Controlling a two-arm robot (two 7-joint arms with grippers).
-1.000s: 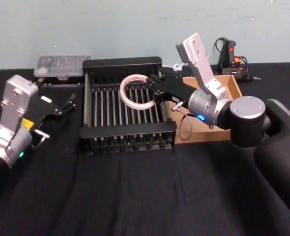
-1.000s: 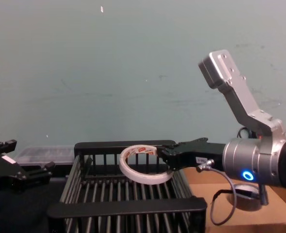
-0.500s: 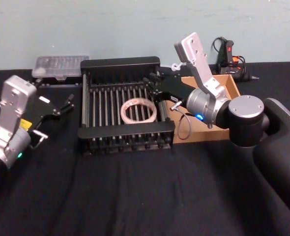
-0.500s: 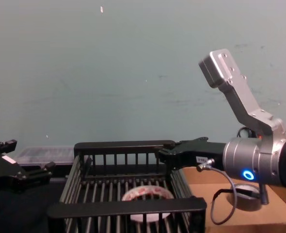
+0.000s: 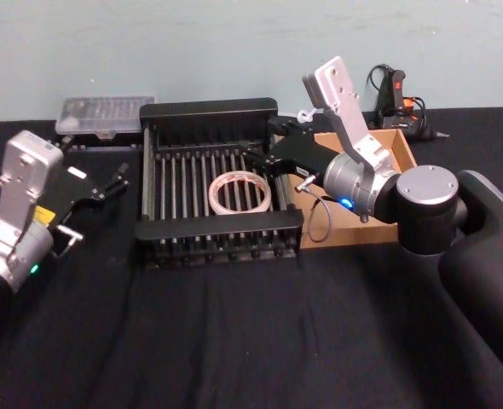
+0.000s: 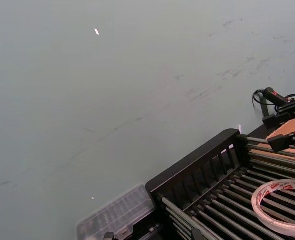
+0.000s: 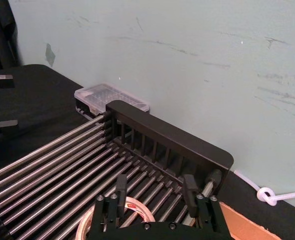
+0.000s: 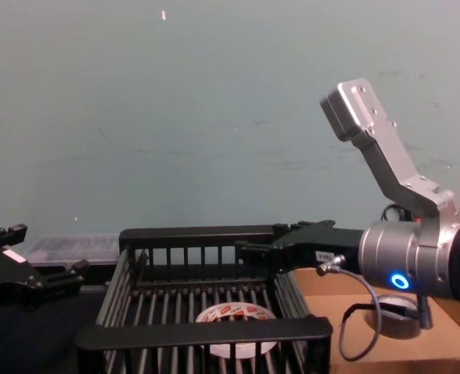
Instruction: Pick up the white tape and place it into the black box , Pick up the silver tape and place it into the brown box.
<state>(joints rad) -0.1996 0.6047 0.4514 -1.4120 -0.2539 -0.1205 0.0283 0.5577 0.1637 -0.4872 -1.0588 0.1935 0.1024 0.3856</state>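
On my screens, a pale blue-green wall closes off the far side of the scene, and a black-covered tabletop lies wide and bare along its near half, leaving open room in front of both boxes. At the middle stands the black box, its thick flat rims framing a floor of slatted bars; its far rim sits close under the wall. Just to its right, touching or nearly so, is the brown box, largely covered by my right arm. In the chest view the silver tape shows as a grey roll behind the arm's cable, over the cardboard. The white tape lies flat on the slats inside the black box, toward its right and near side, apart from the rims, its red print visible on the inner core. My right end effector hangs above the black box's right edge, over the tape and clear of it, fingers spread and gripping nothing. My left end effector rests out to the left of the black box, well apart from it, fingers apart and empty. A clear plastic case sits at the far left by the wall.
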